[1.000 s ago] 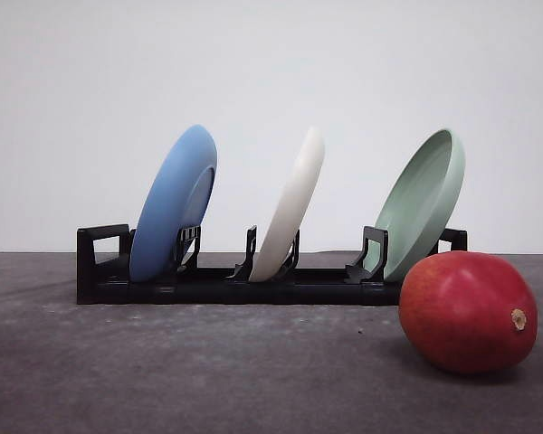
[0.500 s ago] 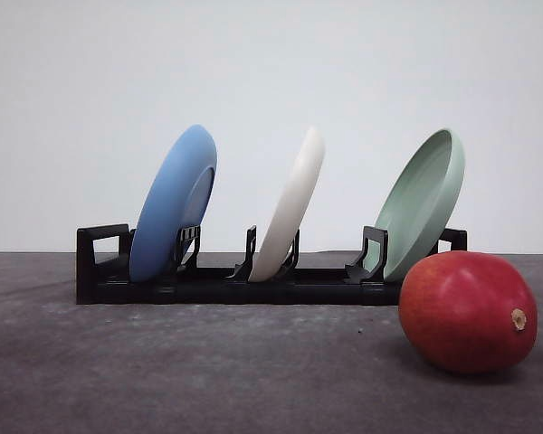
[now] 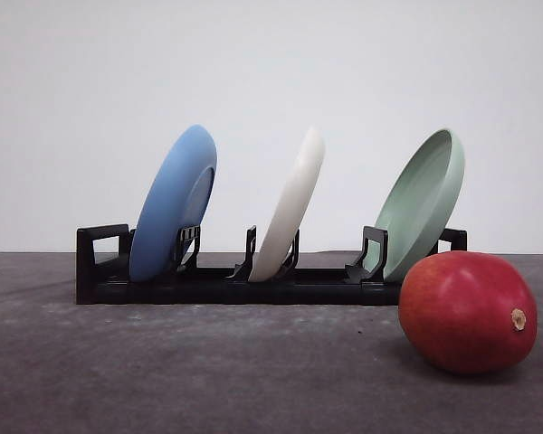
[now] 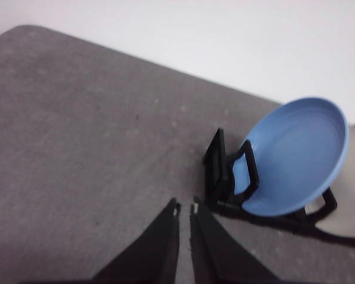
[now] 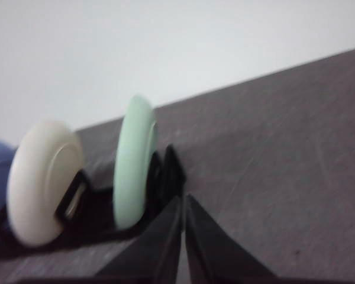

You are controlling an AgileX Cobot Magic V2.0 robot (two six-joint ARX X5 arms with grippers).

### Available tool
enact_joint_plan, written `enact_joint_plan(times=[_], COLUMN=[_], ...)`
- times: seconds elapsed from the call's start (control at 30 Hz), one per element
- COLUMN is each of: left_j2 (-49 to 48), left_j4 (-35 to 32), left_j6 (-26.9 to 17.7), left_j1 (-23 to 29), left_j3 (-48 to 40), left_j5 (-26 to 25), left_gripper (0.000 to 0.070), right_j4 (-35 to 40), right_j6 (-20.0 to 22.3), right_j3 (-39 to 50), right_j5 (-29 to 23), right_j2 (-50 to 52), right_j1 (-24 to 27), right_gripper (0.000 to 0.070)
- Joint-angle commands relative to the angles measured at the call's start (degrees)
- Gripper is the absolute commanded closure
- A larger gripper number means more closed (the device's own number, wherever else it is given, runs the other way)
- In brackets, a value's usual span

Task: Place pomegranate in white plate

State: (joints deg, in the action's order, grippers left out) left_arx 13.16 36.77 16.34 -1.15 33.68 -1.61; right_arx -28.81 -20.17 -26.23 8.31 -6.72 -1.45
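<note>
pomegranate [image 3: 467,312] red (tan stem spot) | white plate [image 3: 290,206] off-white | rack [image 3: 208,282] black

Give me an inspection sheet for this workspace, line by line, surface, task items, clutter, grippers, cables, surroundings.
Surface: dark grey matte table, faint pale specks, dry.
Pomegranate: lying on the table at front right, in front of the rack's right end, tan stem spot facing right.
White plate: standing on edge in the middle slot of the black rack, leaning right, not yet flat.
Clutter: blue plate in the left slot, pale green plate in the right slot.
Left gripper: shut, empty, above bare table near the rack's blue end.
Right gripper: shut, empty, near the green end.
Cables: nothing seen.
Surroundings: plain white wall behind.
</note>
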Motion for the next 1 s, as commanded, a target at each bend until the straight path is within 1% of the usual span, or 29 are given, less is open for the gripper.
enact_joint_plan(times=[0.0, 0.13, 0.2, 0.3, 0.37, 0.5, 0.57, 0.6, 0.73, 0.77, 0.83, 0.97], left_j2=[2.45, 8.76, 11.82, 16.23, 18.85, 22.4, 23.45, 23.85, 25.01, 25.01, 24.97, 24.97], left_j4=[2.47, 7.94, 9.63, 10.15, 9.77, 6.69, 4.57, 3.65, 1.67, 1.12, -0.24, -2.29], left_j6=[-3.19, -6.18, -6.96, -7.99, -9.39, -10.41, -12.18, -13.71, -22.63, -24.1, -26.0, -26.23], left_j1=[0.0, 0.0, 0.0, 0.0, -0.23, -4.1, -6.82, -8.31, -14.18, -15.22, -17.06, -18.99], left_j3=[2.8, 7.13, 8.45, 9.45, 9.79, 9.93, 10.01, 10.11, 11.58, 11.82, 12.17, 12.61], left_j5=[-0.7, -3.76, -5.8, -9.63, -11.92, -12.18, -12.18, -12.2, -12.18, -12.18, -12.18, -12.18], left_gripper=[0.0688, 0.0688, 0.0688, 0.0688, 0.0688, 0.0688, 0.0688, 0.0688, 0.0688, 0.0688, 0.0688, 0.0686], right_j4=[-1.27, -2.76, -2.78, -2.76, -2.75, -2.29, -1.67, -1.37, -0.95, -0.95, -0.86, -0.73], right_j6=[2.62, 5.85, 6.34, 8.18, 10.19, 14.79, 16.59, 16.79, 17.37, 17.72, 18.06, 18.08], right_j3=[-1.73, -3.22, -3.22, -3.22, -3.22, -3.2, -3.2, -3.2, -3.22, -3.22, -3.22, -3.22], right_j5=[1.82, 4.61, 6.0, 8.36, 8.83, 7.82, 7.87, 8.07, 8.3, 8.45, 8.79, 8.84], right_j2=[-1.81, -6.3, -8.28, -11.44, -13.12, -14.19, -14.17, -14.17, -14.15, -14.12, -14.1, -14.1], right_j1=[-0.09, -0.09, -0.09, -0.09, -0.35, -3.18, -4.88, -5.76, -8.38, -8.73, -9.23, -9.35], right_gripper=[0.0694, 0.0694, 0.0694, 0.0694, 0.0694, 0.0694, 0.0694, 0.0694, 0.0694, 0.0694, 0.0694, 0.0694])
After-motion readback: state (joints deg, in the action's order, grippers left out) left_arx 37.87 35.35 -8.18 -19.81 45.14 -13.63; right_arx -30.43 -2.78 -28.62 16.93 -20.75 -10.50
